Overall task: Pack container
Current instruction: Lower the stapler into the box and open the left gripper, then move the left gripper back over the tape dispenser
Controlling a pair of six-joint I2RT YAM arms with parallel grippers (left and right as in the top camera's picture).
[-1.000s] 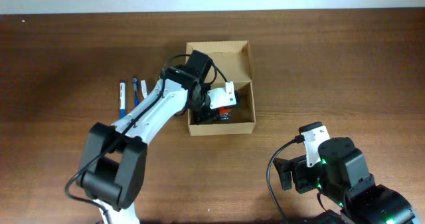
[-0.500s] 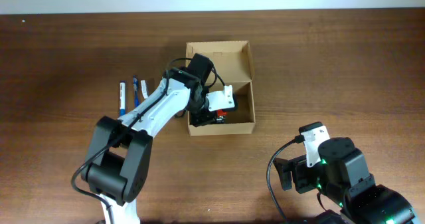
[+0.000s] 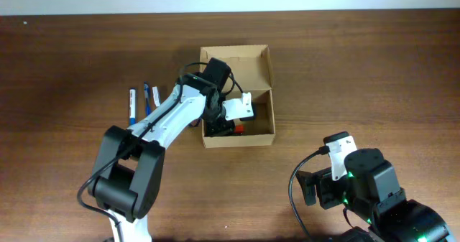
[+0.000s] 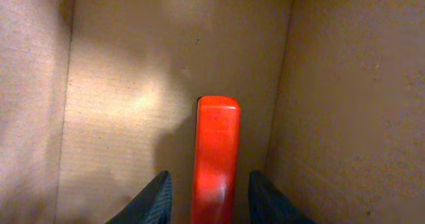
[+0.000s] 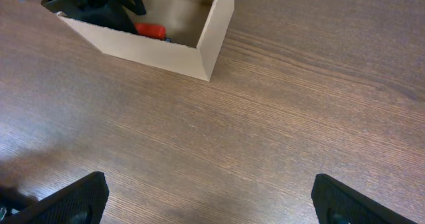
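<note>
Our left claw point(image 4: 211, 179) is apart around a red flat stick point(image 4: 216, 151), down inside the small tan-brown cardboard box point(image 3: 238, 139). The box sits on the brown wooden tabletop point(image 3: 374, 70). Our right claw point(image 5: 212, 199), also apart, is well away.

**Pens point(image 3: 146, 98) on a brown table point(image 3: 374, 77)**

We see a brown wooden table. Three pens lie close together on it, side by side. The outer pen point(image 3: 132, 105) is white and blue. The middle pen point(image 3: 146, 95) is blue. The third pen point(image 3: 155, 97) looks white.
</note>
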